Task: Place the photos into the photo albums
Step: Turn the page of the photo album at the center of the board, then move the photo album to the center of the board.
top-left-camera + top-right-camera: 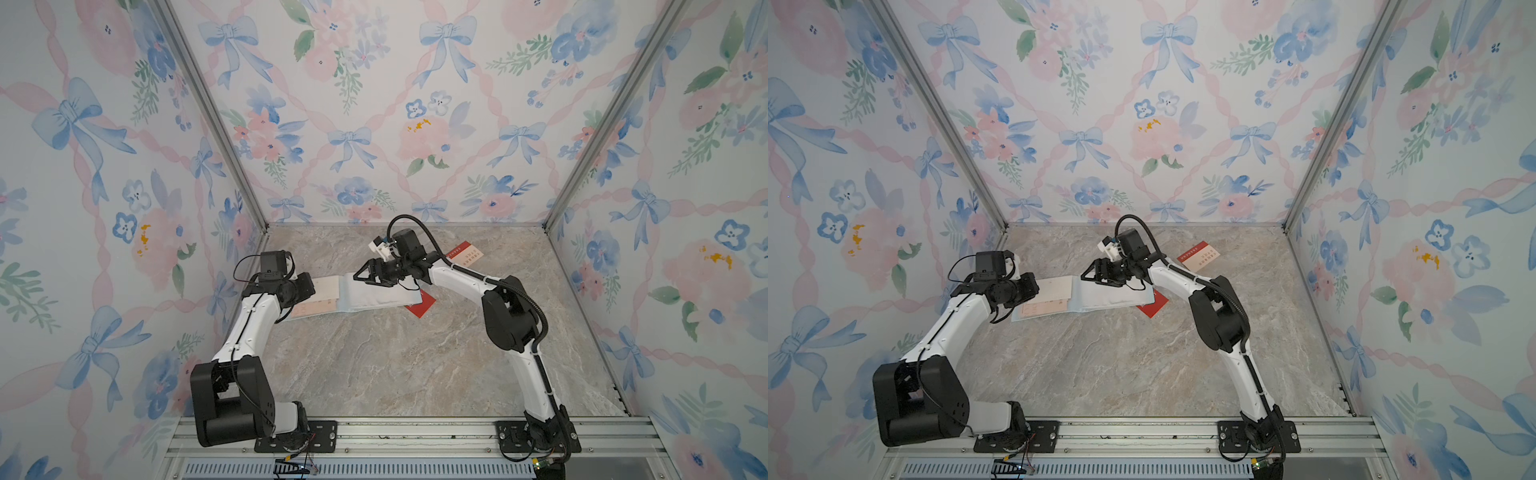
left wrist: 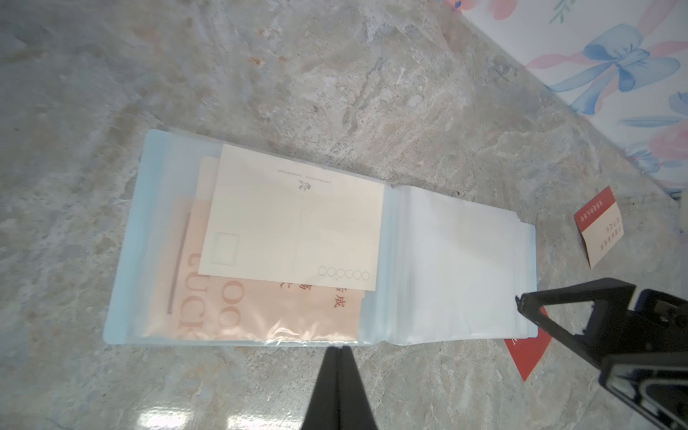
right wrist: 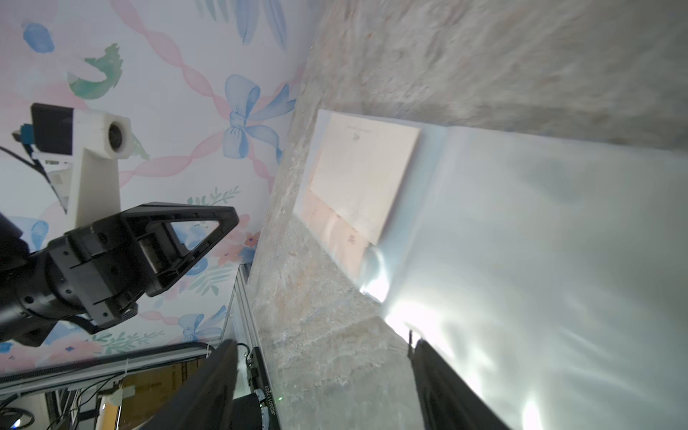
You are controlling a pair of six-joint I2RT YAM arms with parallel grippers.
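Photo album (image 2: pixel 446 260): lies open in the middle of the tabletop (image 1: pixel 395 365).
Cream card (image 2: pixel 294 223): on the album's left page, over a pink card (image 2: pixel 268 316).
Red card (image 1: pixel 420 306): at the album's 4 o'clock, partly under it.
Red-and-cream card (image 1: pixel 465 254): at 2 o'clock, apart.
Left fingers (image 2: pixel 327 372): pressed together, tips at the album's edge.
Right fingers (image 3: pixel 439 387): spread wide over the white pages.
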